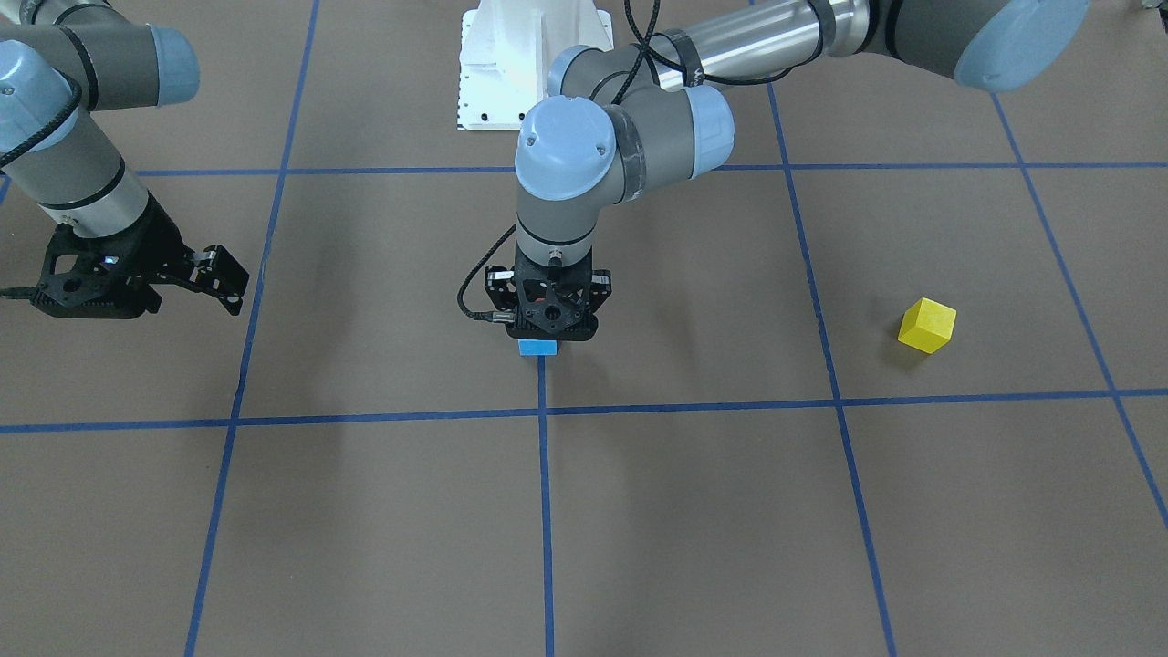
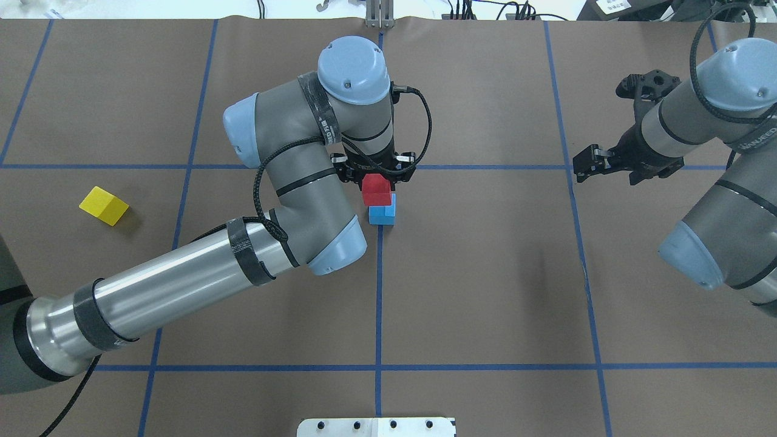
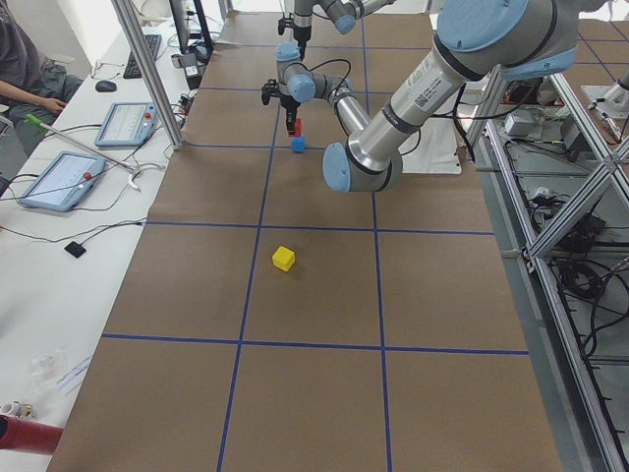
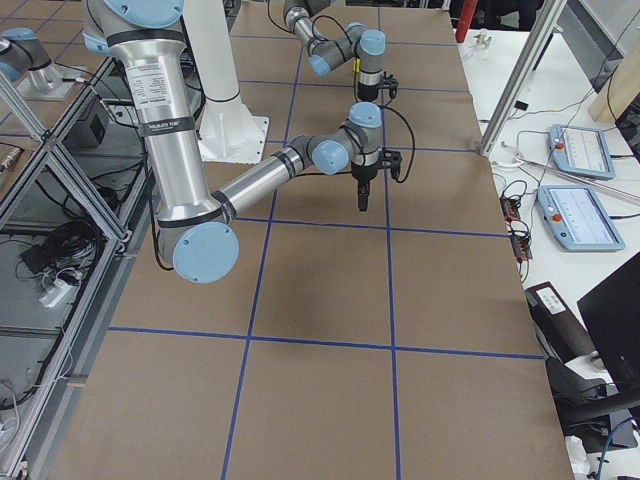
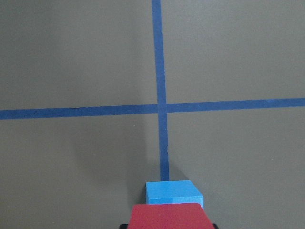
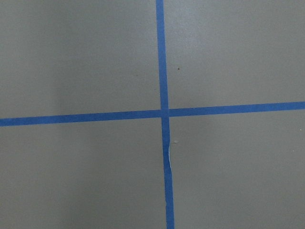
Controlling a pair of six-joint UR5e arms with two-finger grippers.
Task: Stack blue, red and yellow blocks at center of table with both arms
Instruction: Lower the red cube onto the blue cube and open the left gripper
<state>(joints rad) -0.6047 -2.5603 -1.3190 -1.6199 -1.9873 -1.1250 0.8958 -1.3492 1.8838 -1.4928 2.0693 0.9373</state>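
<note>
While left end effector (image 2: 377,176) clamps red block (image 2: 376,189) (above blue block (image 2: 382,214)), yellow block (image 2: 103,206) lies apart | right end effector (image 2: 586,165) spread

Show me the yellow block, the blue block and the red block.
yellow block (image 1: 927,326): front-facing view, middle of the cube.
blue block (image 2: 382,215): overhead view, its uncovered lower part.
red block (image 2: 376,189): overhead view, middle of the cube.

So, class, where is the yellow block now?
In the overhead view the yellow block sits alone at far left on the table, well apart from the blue block.
</note>
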